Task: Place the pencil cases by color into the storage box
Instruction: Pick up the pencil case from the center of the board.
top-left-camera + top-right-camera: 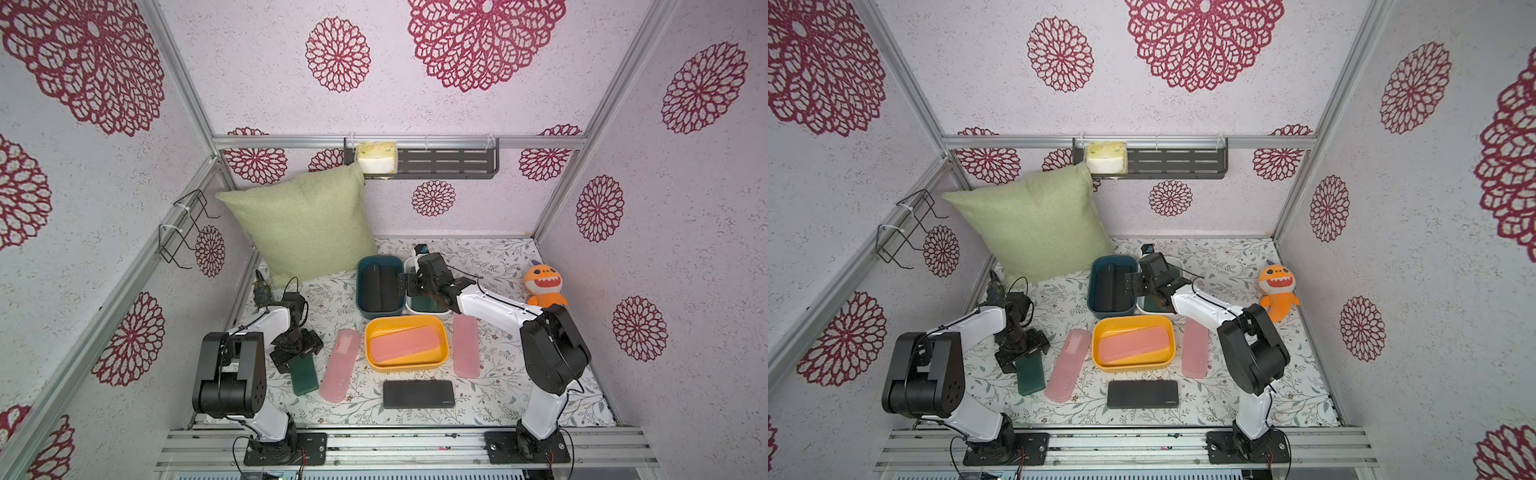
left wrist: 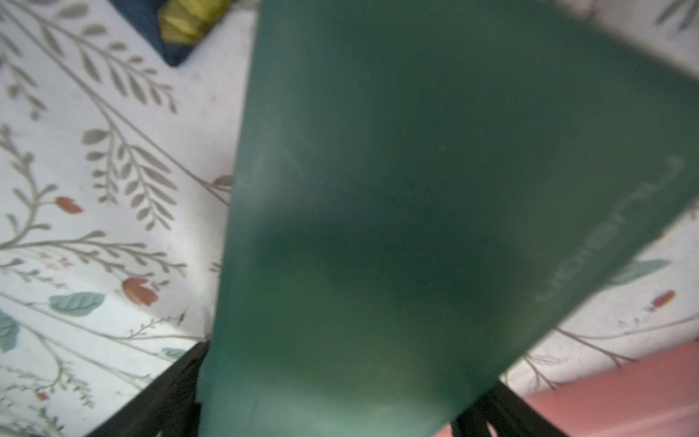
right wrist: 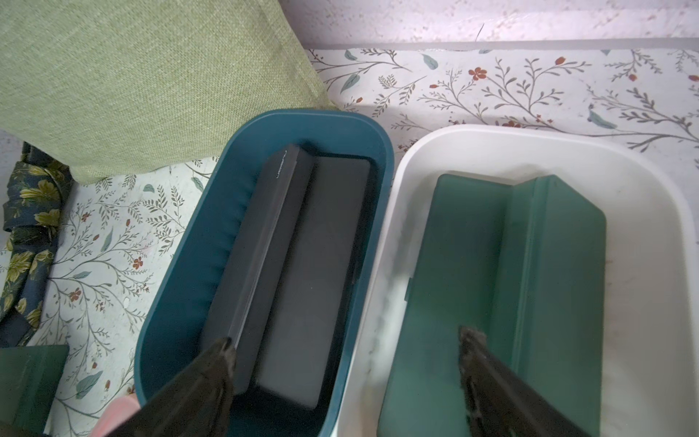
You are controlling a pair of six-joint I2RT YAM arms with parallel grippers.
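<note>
Nearest me a black case (image 1: 417, 394) lies flat at the front edge of the desk (image 1: 519, 386). Left pincer (image 1: 300, 356) straddles one end of a green case (image 1: 304, 379) lying on the desk. Its fingers (image 2: 166, 401) flank the case, but I cannot tell whether they press on it. Just beside it lies a pink case (image 1: 340, 365); a second pink case (image 1: 405, 345) rests slanted in the yellow bin (image 1: 443, 351), and a third pink case (image 1: 466, 351) lies right of that bin. Right pincer (image 3: 346, 336) hangs empty with fingers apart over the blue bin (image 3: 177, 287) and white bin (image 3: 643, 265), which stand side by side. Two more black cases (image 3: 325, 265) sit in the blue bin, one leaning on edge, and two more green cases (image 3: 454, 272) in the white. My right arm (image 1: 494, 305) hides much of the white bin in both top views. A cushion (image 1: 303, 224) leans at the blue bin's far corner. A plush (image 1: 544, 286) sits well off right.
</note>
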